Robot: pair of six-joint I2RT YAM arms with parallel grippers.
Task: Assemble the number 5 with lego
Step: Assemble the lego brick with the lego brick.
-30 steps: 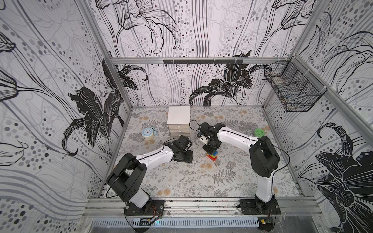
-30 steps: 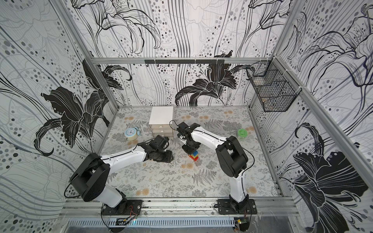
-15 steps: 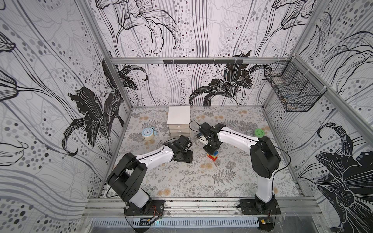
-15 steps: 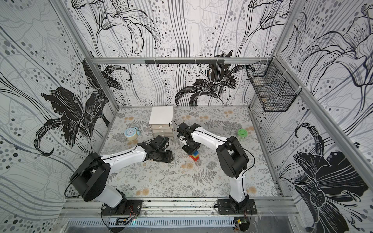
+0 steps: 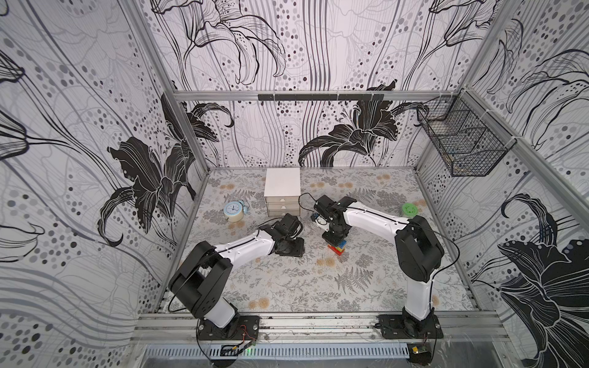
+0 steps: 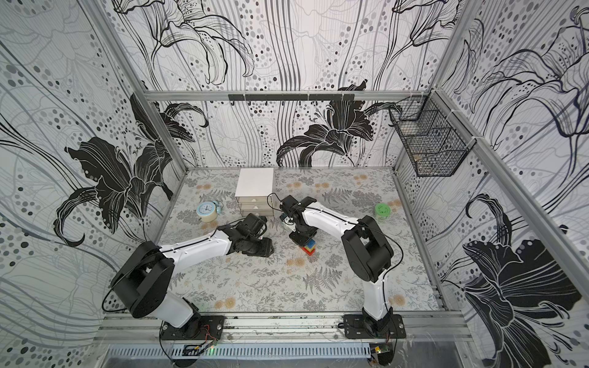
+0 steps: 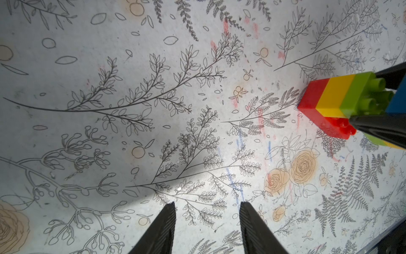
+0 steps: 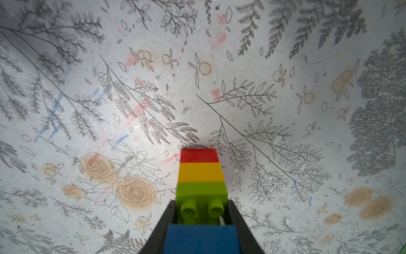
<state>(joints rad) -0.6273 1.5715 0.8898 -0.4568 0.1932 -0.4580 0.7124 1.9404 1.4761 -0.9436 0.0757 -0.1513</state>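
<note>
The lego (image 5: pixel 338 248) (image 6: pixel 309 248) stands on the mat as a small stack near the middle. In the right wrist view it reads red (image 8: pixel 198 155), yellow (image 8: pixel 201 172), then lime green (image 8: pixel 202 191) with bare studs. A blue brick (image 8: pixel 201 239) sits over those studs, and my right gripper (image 8: pixel 201 203) (image 5: pixel 335 240) is shut on its two sides. Whether the blue brick is pressed home is hidden. My left gripper (image 7: pixel 207 203) (image 5: pixel 291 250) hangs low over bare mat to the left of the stack, open and empty. The left wrist view shows the stack (image 7: pixel 329 99) off to one side.
A white drawer box (image 5: pixel 282 188) stands behind the arms. A blue alarm clock (image 5: pixel 234 212) is at its left. A green round lid (image 5: pixel 409 210) lies at the right, and a wire basket (image 5: pixel 462 146) hangs on the right wall.
</note>
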